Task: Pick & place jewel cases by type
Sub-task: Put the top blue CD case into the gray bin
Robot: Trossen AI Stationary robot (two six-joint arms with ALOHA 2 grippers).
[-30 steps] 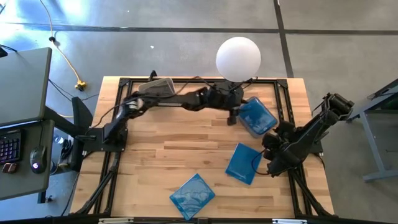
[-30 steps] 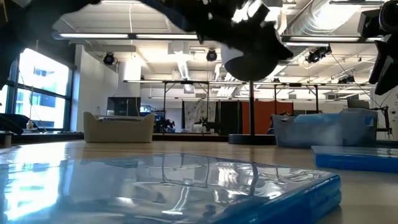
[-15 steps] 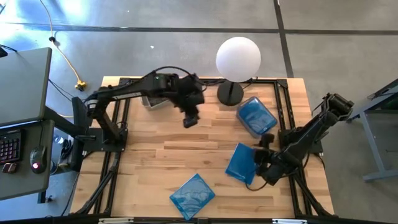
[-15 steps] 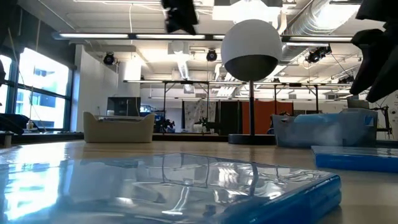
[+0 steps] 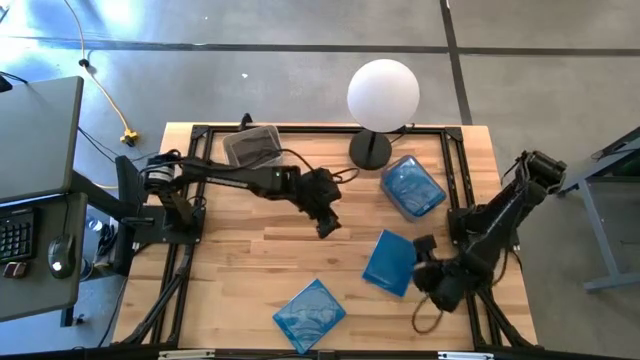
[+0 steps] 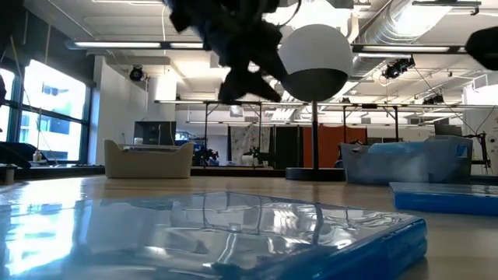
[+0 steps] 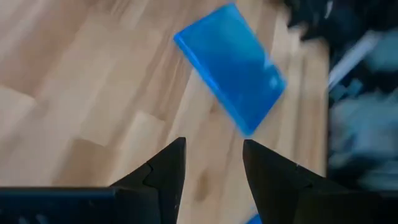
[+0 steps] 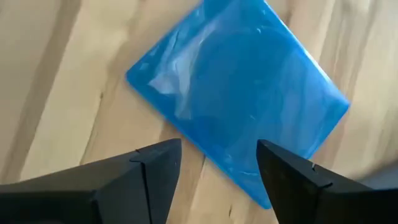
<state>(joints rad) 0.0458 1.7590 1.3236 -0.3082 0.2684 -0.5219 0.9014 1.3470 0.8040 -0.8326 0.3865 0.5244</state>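
1. Jewel cases are being sorted by type, and only blue ones are seen loose on the bench [image 5: 230, 240]: one blue case [image 5: 389, 262] is lying flat at the right of the bench's middle, and a second blue case [image 5: 310, 314] is lying near the front edge.
2. A third blue mass is lying in the pale bin [image 5: 412, 187] at the back right, beside the base of a white globe lamp [image 5: 383, 92]; whether it is a single case cannot be told.
3. A grey bin [image 5: 251, 145] is standing at the back left; its contents cannot be made out, and no dark cases are seen on the open wood.
4. The right gripper [image 5: 418, 262] is being held just beside the right edge of the first blue case, with its jaws standing half open and nothing between them; in the right wrist view the case [image 8: 239, 99] is lying beyond the fingertips [image 8: 158, 155].
5. The left gripper [image 5: 328, 222] is hanging over the bench's middle, jaws parted and empty, facing the same case [image 7: 231, 66].
6. The step in hand is judged to be the approach to that case. The next move is likely calling for a descent onto one edge, since the case is lying flat and thin.
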